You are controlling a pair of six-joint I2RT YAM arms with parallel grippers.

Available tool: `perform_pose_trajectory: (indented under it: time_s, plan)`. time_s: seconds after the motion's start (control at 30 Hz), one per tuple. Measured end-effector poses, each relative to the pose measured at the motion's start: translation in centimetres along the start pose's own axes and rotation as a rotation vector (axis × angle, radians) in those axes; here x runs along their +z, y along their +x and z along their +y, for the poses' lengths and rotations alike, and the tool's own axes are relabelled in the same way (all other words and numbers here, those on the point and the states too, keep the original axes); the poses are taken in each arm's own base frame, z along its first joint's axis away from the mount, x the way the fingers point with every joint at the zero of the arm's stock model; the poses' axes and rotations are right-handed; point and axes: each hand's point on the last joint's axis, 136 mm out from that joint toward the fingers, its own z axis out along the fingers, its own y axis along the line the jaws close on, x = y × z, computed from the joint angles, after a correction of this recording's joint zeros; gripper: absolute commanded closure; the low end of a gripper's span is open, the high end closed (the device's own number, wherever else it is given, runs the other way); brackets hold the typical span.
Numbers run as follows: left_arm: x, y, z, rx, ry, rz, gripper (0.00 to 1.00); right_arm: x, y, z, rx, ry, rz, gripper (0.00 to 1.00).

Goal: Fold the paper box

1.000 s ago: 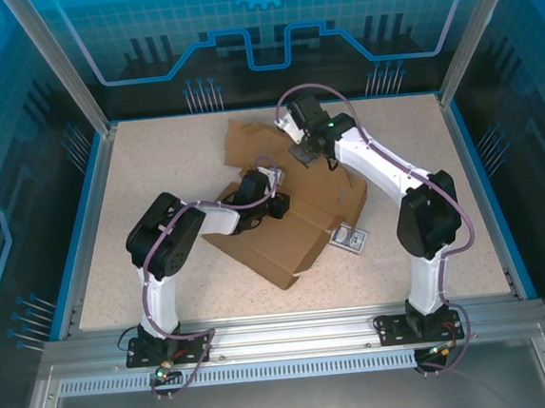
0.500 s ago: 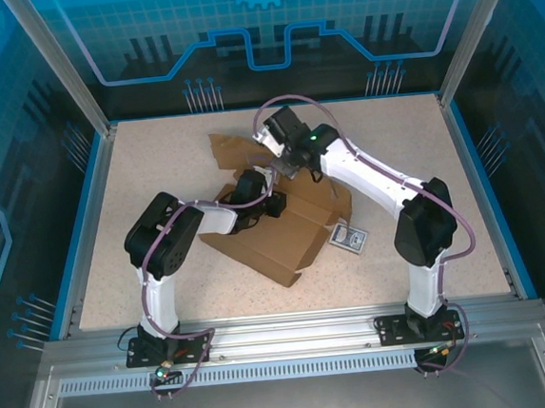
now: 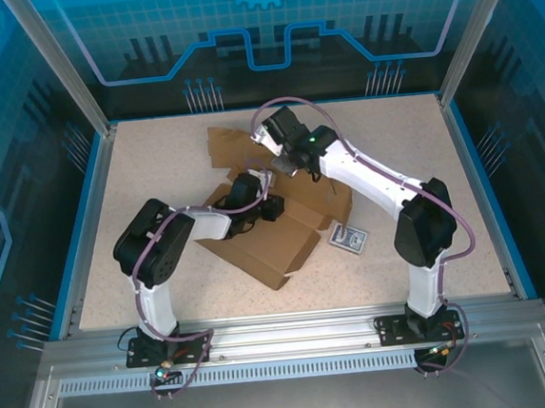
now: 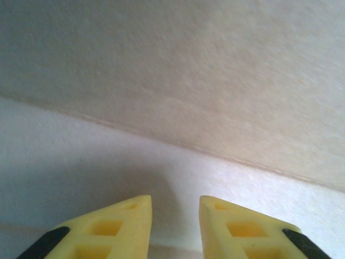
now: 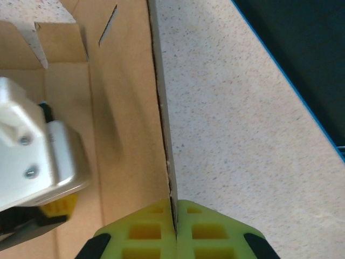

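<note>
The brown paper box (image 3: pixel 274 247) lies partly unfolded in the middle of the table. My right gripper (image 3: pixel 284 164) is shut on the top edge of one of its panels (image 5: pixel 129 108), which stands upright between the fingers (image 5: pixel 176 204). My left gripper (image 3: pixel 256 199) is low inside the box, next to that raised panel; its white body (image 5: pixel 32 156) shows in the right wrist view. In the left wrist view the yellow fingers (image 4: pixel 175 200) stand apart with nothing between them, close against pale cardboard (image 4: pixel 188 81).
A small blue-and-white patterned card (image 3: pixel 349 238) lies on the table just right of the box. Loose flaps (image 3: pixel 224 146) of the box stick out at the back left. A blue rim (image 3: pixel 480 176) borders the speckled tabletop (image 5: pixel 242 135).
My right gripper has swung left with the panel, lifting it over the box. My left gripper's jaws have parted a little, and the left arm has shifted slightly left.
</note>
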Motion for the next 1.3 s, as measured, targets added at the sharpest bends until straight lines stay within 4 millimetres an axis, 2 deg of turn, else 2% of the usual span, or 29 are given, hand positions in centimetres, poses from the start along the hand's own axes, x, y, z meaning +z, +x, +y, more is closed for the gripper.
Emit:
perform_pose_trajectory:
  time_s: [0.2,0.47,0.6,0.73,0.87,0.93,1.13,1.3]
  plan:
    - [-3.9,-1.8,0.3,-0.011,-0.003,-0.066,0.58,1.3,0.2,-0.6,-0.106,0.052,-0.02,0.95]
    - [-11.8,-5.6,5.0,-0.106,-0.084,-0.225,0.47,2.0,-0.4,-1.5,-0.238,0.094,-0.063,0.96]
    - [-15.5,-7.5,6.4,-0.151,-0.117,-0.317,0.26,2.0,-0.6,-1.7,-0.314,0.113,-0.084,0.96]
    - [-18.0,-8.7,6.8,-0.181,-0.128,-0.375,0.14,2.1,-0.5,-2.1,-0.374,0.134,-0.098,0.97]
    - [-18.2,-8.1,8.0,-0.223,-0.157,-0.353,0.08,2.2,-0.5,-2.6,-0.385,0.136,-0.107,0.97]
    - [-17.8,-7.7,8.5,-0.245,-0.172,-0.332,0.01,2.3,-0.3,-3.0,-0.378,0.127,-0.111,0.97]
    - [-16.1,-6.4,10.0,-0.321,-0.217,-0.269,0.01,2.6,0.3,-3.6,-0.361,0.101,-0.11,0.98]
    - [-15.3,-7.0,10.7,-0.342,-0.247,-0.237,0.01,2.3,0.2,-3.5,-0.343,0.071,-0.131,0.98]
